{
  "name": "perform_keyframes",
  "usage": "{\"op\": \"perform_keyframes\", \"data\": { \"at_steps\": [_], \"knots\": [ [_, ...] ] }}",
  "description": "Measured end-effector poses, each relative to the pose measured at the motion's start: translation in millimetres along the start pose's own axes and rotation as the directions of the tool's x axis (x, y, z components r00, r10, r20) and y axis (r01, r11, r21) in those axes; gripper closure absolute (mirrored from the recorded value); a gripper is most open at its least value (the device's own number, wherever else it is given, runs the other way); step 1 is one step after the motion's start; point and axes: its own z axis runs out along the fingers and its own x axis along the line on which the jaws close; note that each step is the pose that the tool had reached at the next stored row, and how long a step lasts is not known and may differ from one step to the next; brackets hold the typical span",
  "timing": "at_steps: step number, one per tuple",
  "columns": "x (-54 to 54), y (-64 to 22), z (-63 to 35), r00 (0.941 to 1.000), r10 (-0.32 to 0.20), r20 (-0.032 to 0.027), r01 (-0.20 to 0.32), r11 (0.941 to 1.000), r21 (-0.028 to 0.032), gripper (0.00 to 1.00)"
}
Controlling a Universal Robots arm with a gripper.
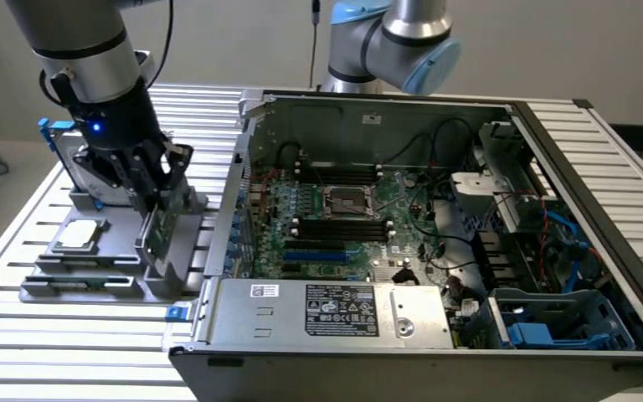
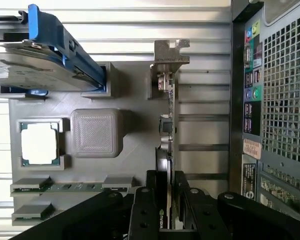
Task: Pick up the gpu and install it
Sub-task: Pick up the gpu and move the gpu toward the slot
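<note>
The gpu point(image 1: 156, 230) stands on edge in a slot of the grey parts holder point(image 1: 110, 285), at the exterior view's left of the open computer case point(image 1: 411, 226). My gripper point(image 1: 156, 197) comes down on it from above. In the wrist view the gpu point(image 2: 169, 125) shows edge-on, its metal end bracket point(image 2: 169, 55) at the far end. My gripper point(image 2: 167, 200) has a black finger pressed on each face of the card, the glossy black shroud on one side and the board on the other. The card is still at the holder.
On the holder point(image 2: 135, 100) lie a square silver chip point(image 2: 39, 143), memory sticks point(image 2: 65, 186) and a silver hard drive with blue clips point(image 2: 35, 70). The case's rear panel point(image 2: 275, 100) stands close beside the card. Blue slots point(image 1: 316, 254) show on the motherboard. A second arm point(image 1: 394, 42) rises behind the case.
</note>
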Motion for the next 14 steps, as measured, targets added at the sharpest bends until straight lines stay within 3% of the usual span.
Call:
{"op": "perform_keyframes", "data": {
  "at_steps": [10, 14],
  "knots": [
    [-2.7, 1.7, -45.3, 1.0, 0.0, -0.0002, 0.0, 1.0, 0.0, 0.74],
    [-17.4, 2.4, -63.6, 1.0, 0.0, -0.003, 0.0, 1.0, 0.0001, 0.74]
  ]
}}
